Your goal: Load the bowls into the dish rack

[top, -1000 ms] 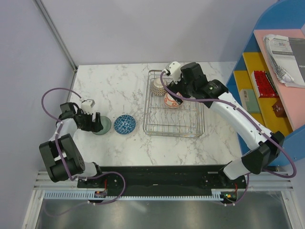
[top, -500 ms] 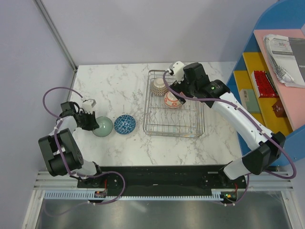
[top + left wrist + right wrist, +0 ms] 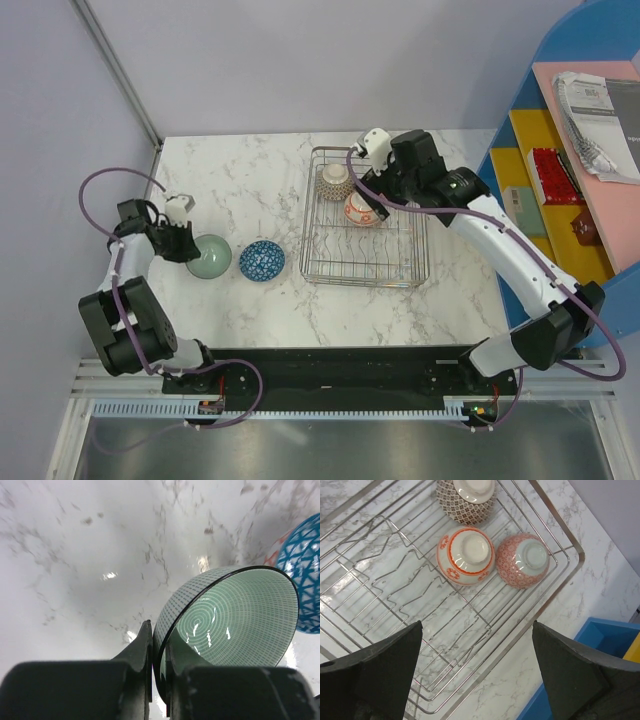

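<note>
Left fingers [image 3: 141,652] pinch the rim of the green bowl [image 3: 235,620]; the dish rack [image 3: 307,215] lies to its right, past the blue bowl [image 3: 262,260]. Right fingers [image 3: 380,675] spread wide above it.

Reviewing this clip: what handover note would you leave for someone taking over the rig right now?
Left gripper: shut on the rim of the green bowl, which is tilted in the grip, over the table left of the rack.
Right gripper: open, empty, over the dish rack.
Done: brown-patterned bowl, orange-banded bowl and red-patterned bowl lie upside down at the rack's far end.
Left: the green bowl and the blue bowl beside it, both outside the rack.
</note>
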Controlling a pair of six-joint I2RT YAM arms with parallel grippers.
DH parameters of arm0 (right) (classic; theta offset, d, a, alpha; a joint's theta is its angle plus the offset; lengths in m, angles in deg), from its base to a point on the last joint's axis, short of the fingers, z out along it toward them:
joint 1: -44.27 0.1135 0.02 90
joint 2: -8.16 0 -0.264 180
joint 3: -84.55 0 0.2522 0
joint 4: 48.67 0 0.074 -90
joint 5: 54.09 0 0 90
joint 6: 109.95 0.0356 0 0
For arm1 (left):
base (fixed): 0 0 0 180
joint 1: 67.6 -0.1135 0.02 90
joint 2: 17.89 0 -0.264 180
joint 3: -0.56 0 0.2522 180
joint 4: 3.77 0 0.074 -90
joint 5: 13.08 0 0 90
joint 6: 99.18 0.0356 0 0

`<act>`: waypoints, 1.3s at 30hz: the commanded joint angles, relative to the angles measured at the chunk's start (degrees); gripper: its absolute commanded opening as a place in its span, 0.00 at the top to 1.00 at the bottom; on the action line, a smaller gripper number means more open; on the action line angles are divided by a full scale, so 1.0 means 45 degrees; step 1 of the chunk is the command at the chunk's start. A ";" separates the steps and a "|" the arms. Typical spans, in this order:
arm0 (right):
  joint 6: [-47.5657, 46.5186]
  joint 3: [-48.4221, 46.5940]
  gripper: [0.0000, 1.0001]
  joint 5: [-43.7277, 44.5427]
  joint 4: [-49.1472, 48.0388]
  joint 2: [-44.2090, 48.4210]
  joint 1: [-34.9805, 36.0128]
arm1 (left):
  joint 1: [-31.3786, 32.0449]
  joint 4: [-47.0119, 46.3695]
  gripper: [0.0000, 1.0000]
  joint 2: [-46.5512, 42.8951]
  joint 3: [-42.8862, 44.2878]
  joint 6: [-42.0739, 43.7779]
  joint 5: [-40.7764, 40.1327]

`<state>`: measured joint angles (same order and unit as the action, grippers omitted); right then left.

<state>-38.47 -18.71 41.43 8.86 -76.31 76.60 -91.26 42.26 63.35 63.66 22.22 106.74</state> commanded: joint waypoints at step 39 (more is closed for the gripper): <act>-0.6040 -0.1363 0.31 0.3695 -0.0371 -0.3007 0.7872 | 1.0374 0.7575 0.98 0.4996 1.2219 -0.0219 -0.0006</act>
<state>-64.40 -22.18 55.61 8.77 -89.07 111.90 -46.15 74.87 88.61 118.50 20.28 105.45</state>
